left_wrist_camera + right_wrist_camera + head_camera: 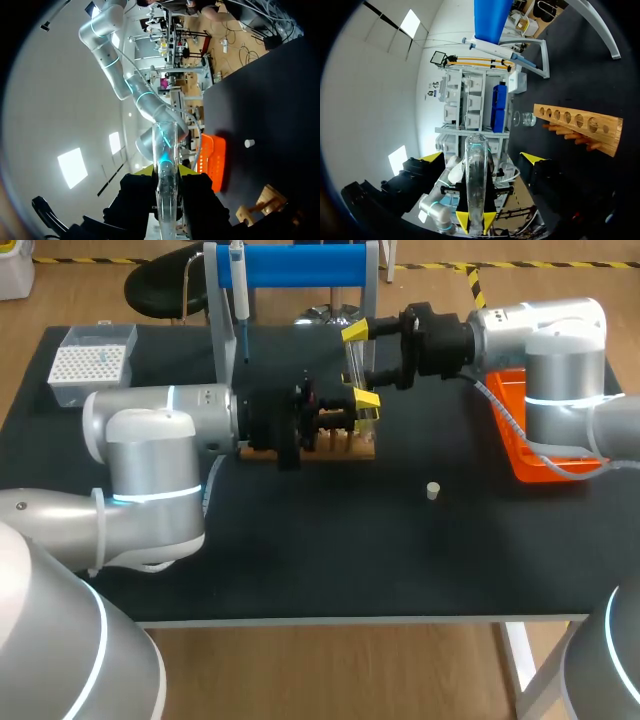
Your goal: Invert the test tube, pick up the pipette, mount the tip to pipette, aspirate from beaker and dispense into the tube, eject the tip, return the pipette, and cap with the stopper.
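Note:
A clear test tube (353, 368) hangs above the wooden rack (345, 450). My left gripper (356, 416) is shut on one end of it; in the left wrist view the tube (165, 142) sticks out between this gripper's (165, 172) yellow tips. Around the tube (476, 180) my right gripper (482, 158) stands open, fingers wide apart and not touching it. From above, the right gripper (361, 365) straddles the tube. The pipette (238, 285) hangs on the blue stand. A small white stopper (433, 490) lies on the mat. The beaker (525, 119) stands past the rack (580, 125).
A white tip box (92, 362) sits at the back left. An orange bin (530, 435) is at the right edge under my right arm. The blue stand's frame (215, 310) rises just behind the rack.

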You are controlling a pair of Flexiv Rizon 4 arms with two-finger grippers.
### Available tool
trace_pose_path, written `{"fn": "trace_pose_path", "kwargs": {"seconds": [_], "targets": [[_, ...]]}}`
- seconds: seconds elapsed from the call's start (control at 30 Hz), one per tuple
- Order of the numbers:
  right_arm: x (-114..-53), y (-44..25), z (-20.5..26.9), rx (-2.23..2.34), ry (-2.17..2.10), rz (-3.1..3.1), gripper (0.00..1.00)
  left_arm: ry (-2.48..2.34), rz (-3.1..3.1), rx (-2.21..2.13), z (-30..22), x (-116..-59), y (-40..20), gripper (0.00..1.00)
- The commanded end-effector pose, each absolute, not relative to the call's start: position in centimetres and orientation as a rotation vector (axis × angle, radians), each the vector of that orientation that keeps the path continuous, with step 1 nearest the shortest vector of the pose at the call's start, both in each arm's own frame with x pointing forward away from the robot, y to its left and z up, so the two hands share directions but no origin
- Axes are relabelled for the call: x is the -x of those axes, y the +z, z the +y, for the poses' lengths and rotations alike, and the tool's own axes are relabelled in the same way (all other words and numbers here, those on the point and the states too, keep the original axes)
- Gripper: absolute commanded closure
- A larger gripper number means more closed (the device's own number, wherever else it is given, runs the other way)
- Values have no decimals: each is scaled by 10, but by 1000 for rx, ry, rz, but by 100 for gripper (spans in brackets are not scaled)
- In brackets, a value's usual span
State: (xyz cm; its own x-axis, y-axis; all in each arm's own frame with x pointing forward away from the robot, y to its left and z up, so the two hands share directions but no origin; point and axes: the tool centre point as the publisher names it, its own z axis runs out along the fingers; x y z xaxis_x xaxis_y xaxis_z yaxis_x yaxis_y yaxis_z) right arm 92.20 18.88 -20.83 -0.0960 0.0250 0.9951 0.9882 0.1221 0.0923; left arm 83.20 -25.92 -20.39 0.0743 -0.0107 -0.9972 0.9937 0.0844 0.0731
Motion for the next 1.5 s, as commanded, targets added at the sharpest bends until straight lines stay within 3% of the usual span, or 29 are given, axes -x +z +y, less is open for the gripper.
{"fn": "trace_pose_path", "kwargs": {"seconds": [0.03, 0.57, 1.13, 1.5], "targets": [[-914, -197, 166, 1065, -1275, -1483, 0, -1096, 1183, -1169, -260, -832, -204, 100], [-880, -195, 75, 895, -1663, -2083, 0, -1096, 1183, -1169, -260, -832, -204, 100], [-860, -217, 73, 717, -1842, -2409, 0, -1096, 1183, -1169, -260, -832, -204, 100], [-860, -217, 73, 717, -1842, -2409, 0, -1598, 1813, -811, -226, -851, -120, 100]]}}
